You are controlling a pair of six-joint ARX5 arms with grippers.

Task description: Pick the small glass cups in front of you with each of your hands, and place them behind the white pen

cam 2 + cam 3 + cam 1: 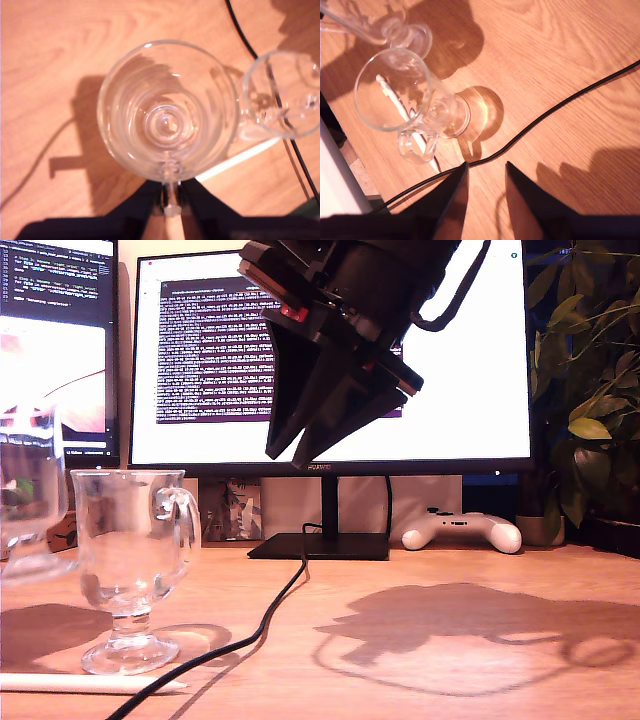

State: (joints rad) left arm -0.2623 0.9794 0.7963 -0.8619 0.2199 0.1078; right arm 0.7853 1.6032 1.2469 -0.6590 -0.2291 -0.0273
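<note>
One clear glass mug (130, 570) stands upright on the wooden table at the exterior view's left, just behind the white pen (90, 682). A second glass mug (28, 490) shows at that view's left edge. My first gripper (170, 194) is shut on this mug's handle, and its wrist view looks straight down into the bowl (167, 112). The mug's foot is clear of the table. The standing mug (285, 95) is close beside it, over the pen (245, 157). My second gripper (288, 458) hangs high above the table, open and empty (486, 167), away from the standing mug (400, 95).
A black cable (270, 610) snakes from the monitor stand (320, 545) past the standing mug's foot toward the camera. A white game controller (462, 530) lies at the back. A leafy plant (590, 390) fills the exterior view's right edge. Two lit monitors stand behind.
</note>
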